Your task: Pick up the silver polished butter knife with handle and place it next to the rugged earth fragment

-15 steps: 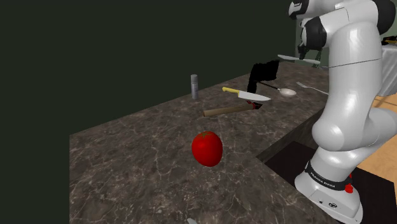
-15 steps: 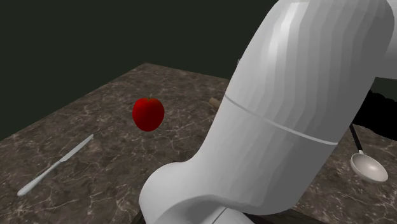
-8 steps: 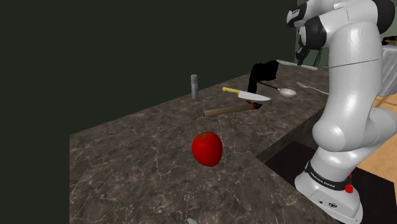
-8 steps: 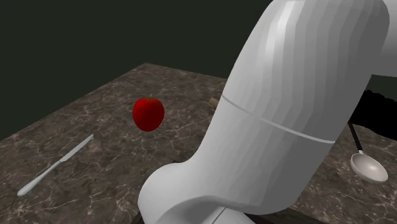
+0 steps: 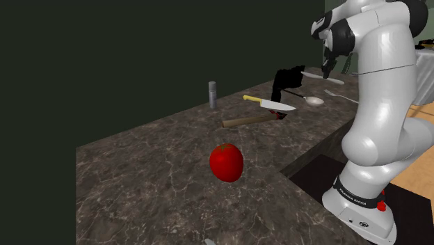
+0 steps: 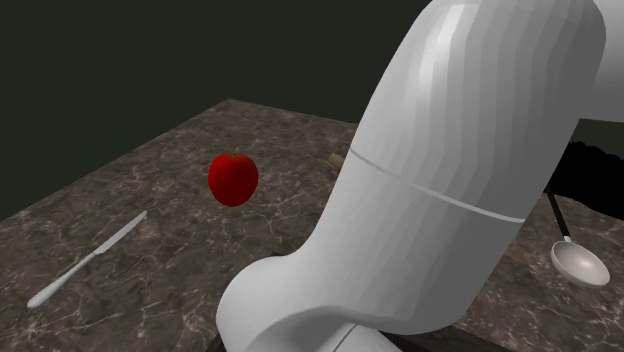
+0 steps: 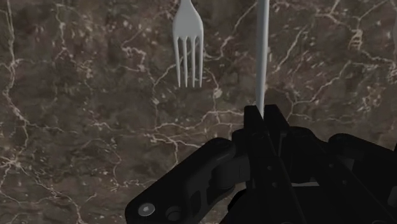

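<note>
Marble ctr (image 7: 83,127): gripper (image 7: 263,109) clamps butter knife (image 7: 261,51) (nr fork (image 7: 188,38)).

Entry: I read the support as a dark countertop (image 5: 153,160) with a marble pattern and pale veins.

- A red apple (image 5: 226,162) sits alone near the middle.
- Farther along, a small grey cylinder (image 5: 213,94) stands upright near the back edge.
- A yellow-handled kitchen knife (image 5: 268,103) lies flat just beside a brown stick-like piece (image 5: 247,120).
- Beyond these sit a black lump (image 5: 288,78) and a spoon (image 5: 314,101).
- A pale fork (image 7: 188,38) lies flat on the veined surface.
- In the second exterior view, a pale table knife (image 6: 85,260) lies flat near the counter's edge, well apart from the apple.
</note>
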Robot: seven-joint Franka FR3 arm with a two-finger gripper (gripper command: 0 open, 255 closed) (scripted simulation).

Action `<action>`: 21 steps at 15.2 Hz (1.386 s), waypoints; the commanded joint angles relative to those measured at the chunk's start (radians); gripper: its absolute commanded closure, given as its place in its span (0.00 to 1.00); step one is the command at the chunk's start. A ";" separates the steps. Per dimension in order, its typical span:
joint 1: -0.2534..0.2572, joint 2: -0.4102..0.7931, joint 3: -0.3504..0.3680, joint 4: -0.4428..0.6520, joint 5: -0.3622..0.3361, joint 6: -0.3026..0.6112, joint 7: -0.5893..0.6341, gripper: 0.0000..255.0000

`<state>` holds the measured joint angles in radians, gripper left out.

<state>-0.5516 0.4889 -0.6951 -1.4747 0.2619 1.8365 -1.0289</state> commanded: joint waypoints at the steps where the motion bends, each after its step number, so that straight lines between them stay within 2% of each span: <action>1: 0.003 0.003 0.002 -0.025 0.003 0.027 -0.002 1.00; 13: 0.001 0.051 0.025 -0.123 0.039 0.164 -0.021 1.00; 21: 0.001 0.051 0.025 -0.123 0.039 0.164 -0.021 1.00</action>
<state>-0.5506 0.5402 -0.6706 -1.5978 0.3011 2.0005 -1.0499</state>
